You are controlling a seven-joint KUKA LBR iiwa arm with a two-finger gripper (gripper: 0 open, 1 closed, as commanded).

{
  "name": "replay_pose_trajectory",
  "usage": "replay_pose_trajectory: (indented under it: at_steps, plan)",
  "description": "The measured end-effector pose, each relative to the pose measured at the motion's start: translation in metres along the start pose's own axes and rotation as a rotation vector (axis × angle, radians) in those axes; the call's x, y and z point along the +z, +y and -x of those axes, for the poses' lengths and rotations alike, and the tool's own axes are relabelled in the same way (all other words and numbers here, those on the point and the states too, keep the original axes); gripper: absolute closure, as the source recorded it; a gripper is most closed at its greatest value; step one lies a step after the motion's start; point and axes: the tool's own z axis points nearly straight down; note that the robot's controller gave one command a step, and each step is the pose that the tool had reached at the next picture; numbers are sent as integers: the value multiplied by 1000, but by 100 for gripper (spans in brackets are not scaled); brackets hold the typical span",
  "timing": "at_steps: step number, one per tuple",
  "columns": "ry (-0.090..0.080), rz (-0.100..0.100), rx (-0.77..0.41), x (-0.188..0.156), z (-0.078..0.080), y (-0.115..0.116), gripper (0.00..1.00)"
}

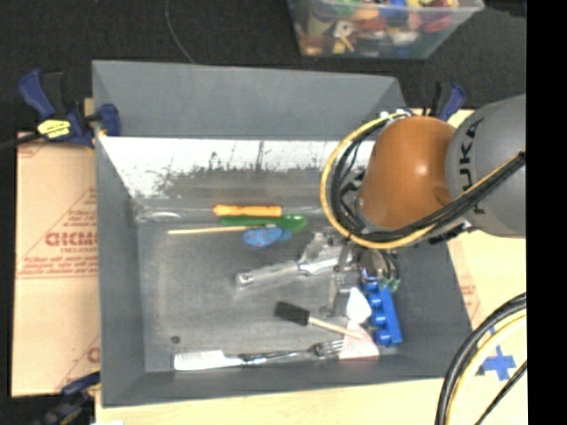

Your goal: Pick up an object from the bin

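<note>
Covered by the orange cover (403,180) and looped cables (339,204): the far right corner of the bin (124,264) and the top end of the blue studded block (385,319). Too small or too muddled to make out: the blue lump (260,236) half under the green spoon (270,223), the white piece (357,306) beside the block, and where the silvery tool (275,273) ends on its right. Cut off at the top edge: the clear tub (381,25) of toys behind the bin.

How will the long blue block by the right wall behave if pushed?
The blue block looks like rigid plastic, probably stiff and light. Its boxy shape should slide, not roll. Close to the bin wall, it may jam.
</note>
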Motion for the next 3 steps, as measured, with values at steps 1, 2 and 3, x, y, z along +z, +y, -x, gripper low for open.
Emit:
replay_pose_trajectory:
  at_steps: [1, 2, 3]
  plan:
    - [-6, 0, 0, -3, 2, 0, 0]
    - [-14, 1, 107, 94, -49, -8, 0]
    - [-22, -1, -15, 35, -53, -12, 0]
